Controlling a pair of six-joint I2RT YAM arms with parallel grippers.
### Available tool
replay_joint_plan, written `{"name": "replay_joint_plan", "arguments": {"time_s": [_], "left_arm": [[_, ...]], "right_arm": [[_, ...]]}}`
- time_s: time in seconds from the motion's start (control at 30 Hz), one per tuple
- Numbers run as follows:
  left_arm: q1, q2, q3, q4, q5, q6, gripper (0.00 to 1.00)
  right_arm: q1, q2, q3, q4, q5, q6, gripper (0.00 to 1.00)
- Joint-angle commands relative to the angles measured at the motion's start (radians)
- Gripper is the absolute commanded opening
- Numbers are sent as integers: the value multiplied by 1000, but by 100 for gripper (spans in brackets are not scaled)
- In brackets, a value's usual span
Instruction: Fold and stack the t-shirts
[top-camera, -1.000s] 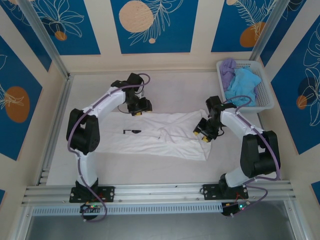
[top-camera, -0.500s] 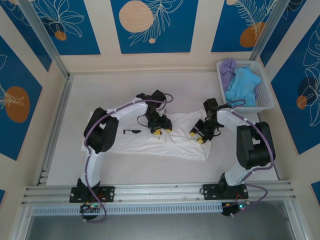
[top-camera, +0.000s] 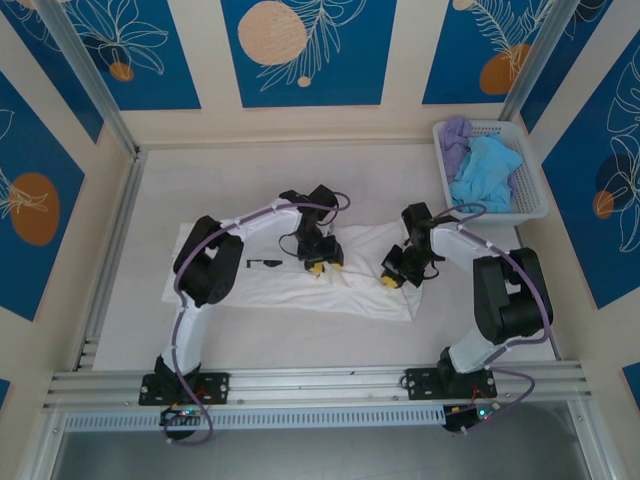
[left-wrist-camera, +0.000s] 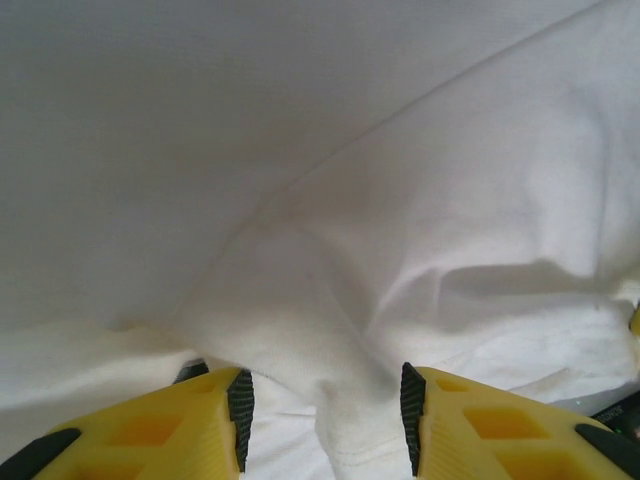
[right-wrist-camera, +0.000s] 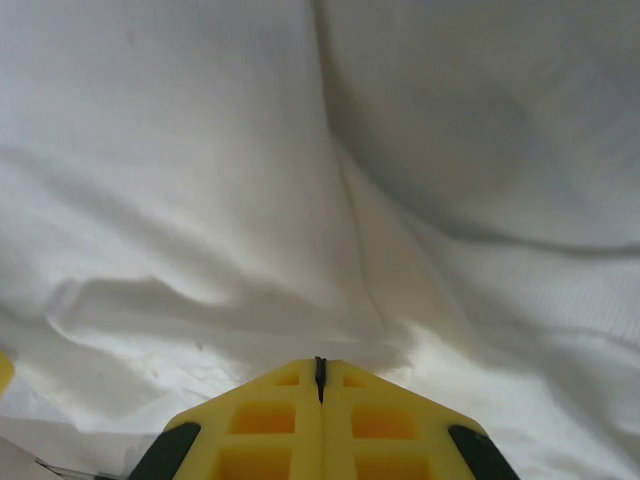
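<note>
The white t-shirt (top-camera: 230, 288) lies spread flat across the middle of the table, its small dark chest mark (top-camera: 265, 264) facing up. My left gripper (top-camera: 318, 267) stands open over the shirt's middle. In the left wrist view a raised ridge of white cloth (left-wrist-camera: 350, 400) runs between its fingers (left-wrist-camera: 225, 415). My right gripper (top-camera: 390, 282) is down at the shirt's right part, shut with its tips (right-wrist-camera: 320, 365) pressed into a pucker of the white cloth (right-wrist-camera: 200, 150). A light blue t-shirt (top-camera: 485, 172) and a lavender one (top-camera: 457, 135) lie bunched in the basket.
The white lattice basket (top-camera: 535, 205) stands at the back right corner, against the wall. Aluminium rails (top-camera: 110, 250) run along the left side and the near edge. Bare table surrounds the shirt at the back and front.
My left arm swung from the shirt's back edge right to its middle and lowered onto it. My right gripper shifted slightly left and closed on the cloth.
</note>
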Motion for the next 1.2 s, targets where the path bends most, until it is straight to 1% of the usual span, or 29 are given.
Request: {"name": "replay_joint_plan", "arguments": {"time_s": [0.0,0.13,0.2,0.23,0.37,0.43,0.53,0.63,0.7,0.8,0.87,0.93,0.97,1.1,1.17], "left_arm": [[8,3,30,-46,-31,31,45],[49,-7,47,-64,-39,59,47],[77,-7,62,-70,-39,75,48],[94,-6,74,-78,-40,86,49],[185,-8,99,-89,-33,108,50],[250,-18,96,-91,-43,118,51],[353,-40,74,-77,-84,121,52],[450,-57,35,-46,-133,109,53],[500,-58,15,-28,-144,111,53],[554,-50,-2,-18,-170,135,53],[579,-40,-13,-20,-185,146,52],[604,-38,-35,-8,-194,145,52],[614,-37,-46,-4,-206,144,52],[647,-39,-94,7,-241,124,52],[657,-42,-112,6,-258,122,52]], "right_arm": [[59,-102,-52,-56,28,9,1],[147,-182,-109,-82,94,48,0],[165,-196,-148,-72,98,74,1],[170,-198,-166,-70,105,87,3],[194,-209,-176,-64,135,100,18],[205,-214,-159,-60,133,96,30],[193,-210,-111,-103,165,73,39],[138,-221,-30,-143,201,41,41],[94,-214,29,-146,228,29,43],[36,-136,146,-146,283,19,45],[21,-37,239,-146,300,10,44],[15,77,334,-165,344,42,44],[10,133,373,-166,342,51,43],[-4,376,548,-223,335,128,35],[-5,459,614,-256,356,177,32]]}}
